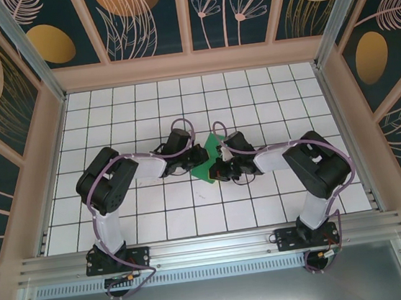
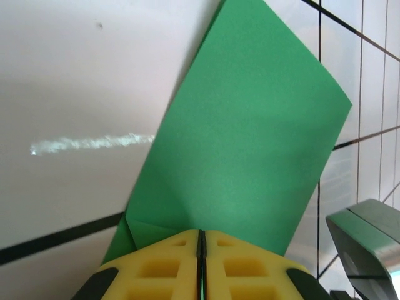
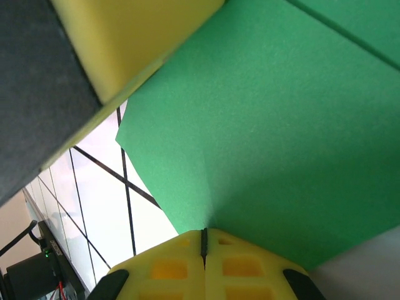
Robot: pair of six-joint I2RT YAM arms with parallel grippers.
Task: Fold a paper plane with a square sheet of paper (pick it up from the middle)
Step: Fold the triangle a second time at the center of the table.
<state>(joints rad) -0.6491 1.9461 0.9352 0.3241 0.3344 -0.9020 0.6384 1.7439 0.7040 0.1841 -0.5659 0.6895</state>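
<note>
While it sat tilted and creased over the middle of the white tiled table point(image 1: 119, 202), the square sheet of paper point(image 1: 207, 160) was pinched from both sides. The left gripper point(image 2: 201, 234) had its yellow fingers pressed together on the sheet's left edge, beside a small folded corner, and the right gripper point(image 3: 204, 232) was clamped likewise on the right edge. Both arms reached inward from the near edge, their wrists almost meeting at the sheet.
</note>
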